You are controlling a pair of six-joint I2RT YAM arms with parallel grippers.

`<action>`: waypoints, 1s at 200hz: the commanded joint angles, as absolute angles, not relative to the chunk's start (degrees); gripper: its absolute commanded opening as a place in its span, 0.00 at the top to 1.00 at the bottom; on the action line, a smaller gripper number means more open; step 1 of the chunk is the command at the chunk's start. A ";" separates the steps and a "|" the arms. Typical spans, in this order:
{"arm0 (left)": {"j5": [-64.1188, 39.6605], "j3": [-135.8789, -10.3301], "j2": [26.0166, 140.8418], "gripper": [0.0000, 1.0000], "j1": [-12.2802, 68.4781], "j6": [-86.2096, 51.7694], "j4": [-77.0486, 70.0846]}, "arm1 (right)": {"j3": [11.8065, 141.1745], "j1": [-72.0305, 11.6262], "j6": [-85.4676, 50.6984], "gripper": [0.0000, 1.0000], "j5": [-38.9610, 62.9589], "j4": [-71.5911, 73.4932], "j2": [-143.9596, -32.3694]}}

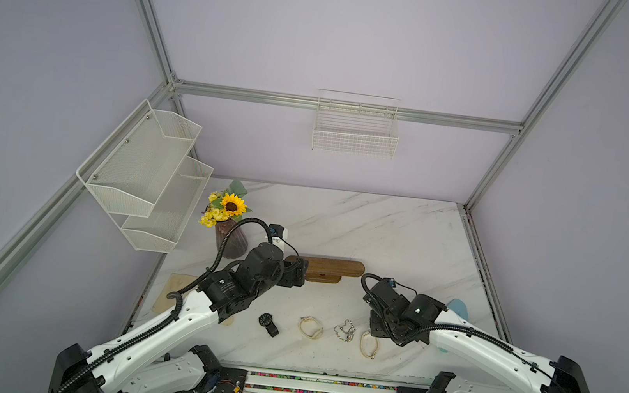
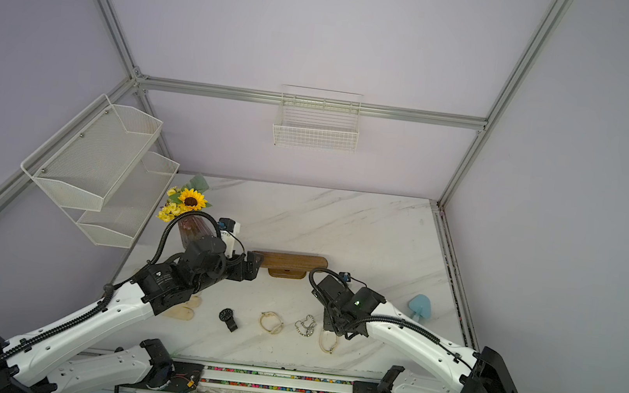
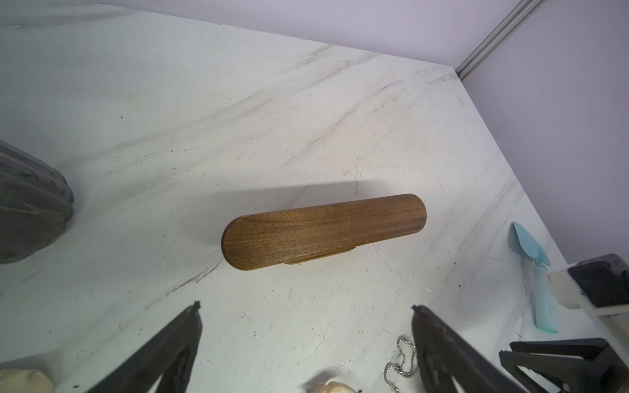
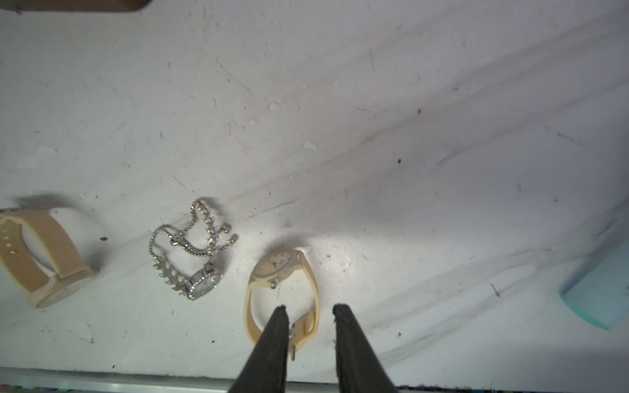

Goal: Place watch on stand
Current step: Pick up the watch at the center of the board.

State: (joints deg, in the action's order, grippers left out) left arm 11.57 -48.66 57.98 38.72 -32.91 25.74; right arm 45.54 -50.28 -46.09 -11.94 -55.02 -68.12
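Cream watch (image 4: 274, 268), wooden stand (image 3: 323, 231)
Left end effector (image 3: 306, 304) spread wide, facing stand; right end effector (image 4: 310, 308), nearward of stand, narrowly parted astride watch strap

Stand (image 3: 323, 231) showing matt brown wood, fine grain running lengthwise. Tabletop (image 3: 306, 119) looking like white marble, grey-veined, surface scuffed and scratched. Silver watch (image 4: 204, 284) glinting, metal chain links shining. Beige watch (image 4: 274, 265) carrying a smooth, rubbery-looking matt strap. Wall basket (image 1: 354, 145) showing thin white-coated wire mesh, matt.
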 commanded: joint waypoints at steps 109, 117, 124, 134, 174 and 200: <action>-1.62 -53.09 63.41 0.01 31.79 -33.01 22.53 | 36.30 -50.58 -53.08 0.79 -7.45 -39.91 -71.28; -1.83 -53.01 63.43 0.01 31.60 -33.00 22.51 | 36.43 -50.60 -52.84 0.79 -7.89 -39.33 -72.14; -1.93 -53.00 63.52 0.01 31.55 -32.98 22.57 | 36.64 -50.61 -52.66 0.79 -8.30 -38.98 -72.95; -2.26 -53.01 63.54 0.01 31.35 -32.92 22.54 | 37.00 -50.61 -52.40 0.79 -8.91 -38.93 -74.09; -2.21 -52.88 63.63 0.00 31.01 -33.12 22.59 | 37.88 -50.60 -51.86 0.79 -10.46 -39.55 -74.44; -2.50 -53.15 64.31 0.00 30.84 -32.97 22.54 | 37.05 -50.59 -51.79 0.72 -9.45 -39.94 -73.01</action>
State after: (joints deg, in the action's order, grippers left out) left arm -1.69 -49.71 63.88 31.31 -32.97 24.23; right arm 36.84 -50.33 -50.78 -8.69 -40.18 -74.76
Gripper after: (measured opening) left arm 0.995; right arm 0.242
